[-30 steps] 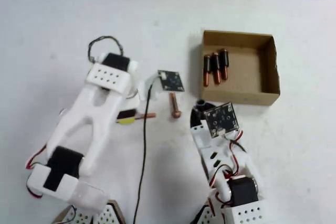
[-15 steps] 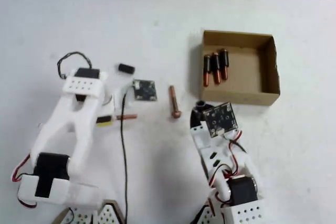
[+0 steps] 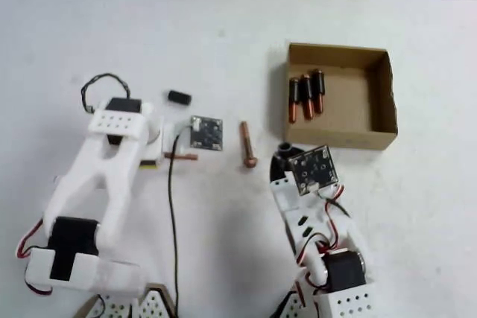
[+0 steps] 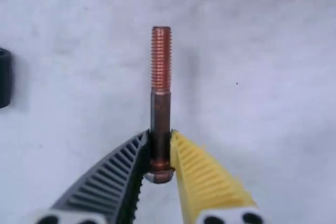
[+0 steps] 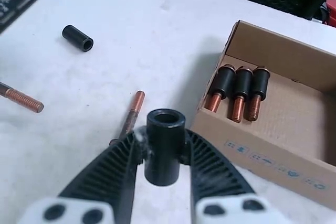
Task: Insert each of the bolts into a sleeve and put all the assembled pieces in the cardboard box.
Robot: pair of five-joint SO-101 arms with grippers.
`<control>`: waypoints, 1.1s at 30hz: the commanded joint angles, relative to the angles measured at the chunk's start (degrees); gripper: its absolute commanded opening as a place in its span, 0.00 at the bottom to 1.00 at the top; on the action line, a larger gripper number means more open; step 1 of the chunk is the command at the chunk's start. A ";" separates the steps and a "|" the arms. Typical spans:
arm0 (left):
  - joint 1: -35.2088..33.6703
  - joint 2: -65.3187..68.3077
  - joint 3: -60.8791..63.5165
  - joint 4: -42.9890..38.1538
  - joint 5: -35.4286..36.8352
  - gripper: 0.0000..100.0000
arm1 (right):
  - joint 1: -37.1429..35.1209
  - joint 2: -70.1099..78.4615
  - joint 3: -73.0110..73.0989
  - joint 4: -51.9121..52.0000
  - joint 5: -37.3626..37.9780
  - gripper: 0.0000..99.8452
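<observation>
The left end effector [image 4: 160, 139] is clamped on a copper bolt [image 4: 160, 77]. Its grey and yellow fingers [image 4: 197, 174] pinch the shank just above the flanged head, and the threaded end points straight out from the tips. In the high view this bolt lies roughly level above the white worktop [image 3: 223, 35], with its thread pointing toward the middle of the worktop.

The right end effector [image 5: 164, 140] is closed around a black sleeve [image 5: 165, 153]. The sleeve stands upright between the two dark fingers with its open bore facing up. It is held just in front of the near wall of the cardboard box [image 3: 350, 139].

A second bolt [image 3: 246, 144] lies loose on the worktop between the two arms, with its head nearer the arm bases. A second sleeve [image 3: 178, 97] lies on its side on the worktop, beyond the left end effector and apart from it.

Inside the box, three assembled pieces [image 3: 305, 96] lie side by side against the left wall. Each is a black sleeve with a copper shank sticking out of it.

The outer face of the box's near wall carries a row of small blue print [image 5: 273, 163], which is too small to read.
</observation>
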 commanded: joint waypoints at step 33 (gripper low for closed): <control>2.24 -3.56 -27.16 21.10 61.19 0.05 | 0.13 -0.57 -0.53 -1.45 -0.09 0.02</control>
